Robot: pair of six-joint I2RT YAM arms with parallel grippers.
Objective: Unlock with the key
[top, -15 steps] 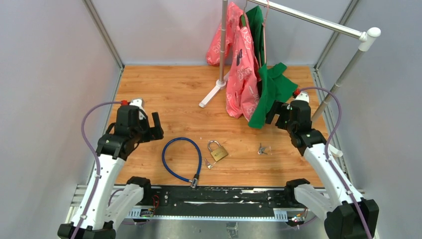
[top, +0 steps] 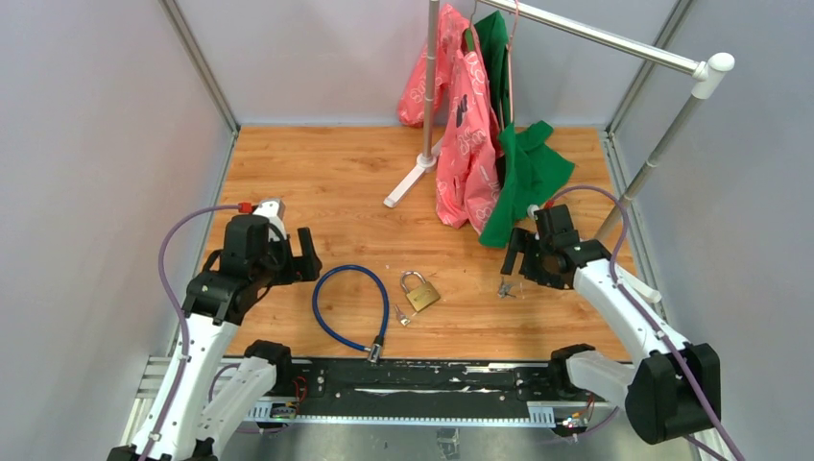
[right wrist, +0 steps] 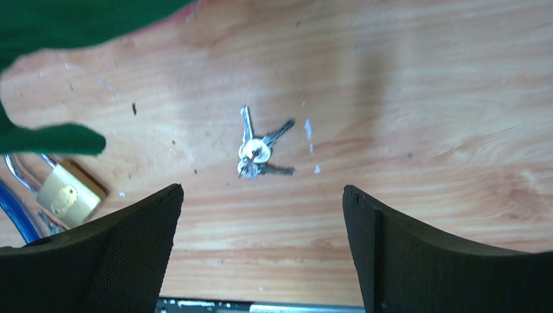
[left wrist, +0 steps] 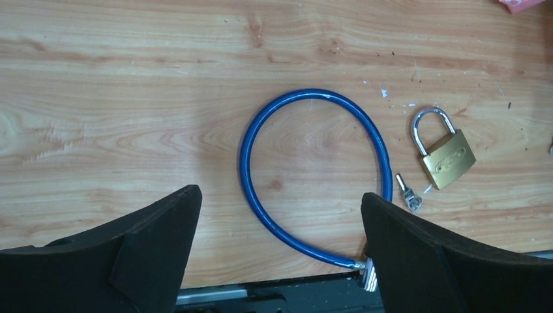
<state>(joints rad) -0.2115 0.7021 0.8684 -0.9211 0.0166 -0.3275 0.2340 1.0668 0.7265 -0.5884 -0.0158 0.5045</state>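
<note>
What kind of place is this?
Probably a robot practice booth, not a house: grey walls box in a wooden table, two robot arms are bolted to its edge, and a padlock and keys lie ready.

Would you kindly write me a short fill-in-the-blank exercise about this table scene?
1. The brass padlock lies on the ____ table.
2. The looped cable lock beside it is coloured ____.
3. The right gripper hovers open above the silver key bunch, holding ____.
Missing words: wooden; blue; nothing.
</note>
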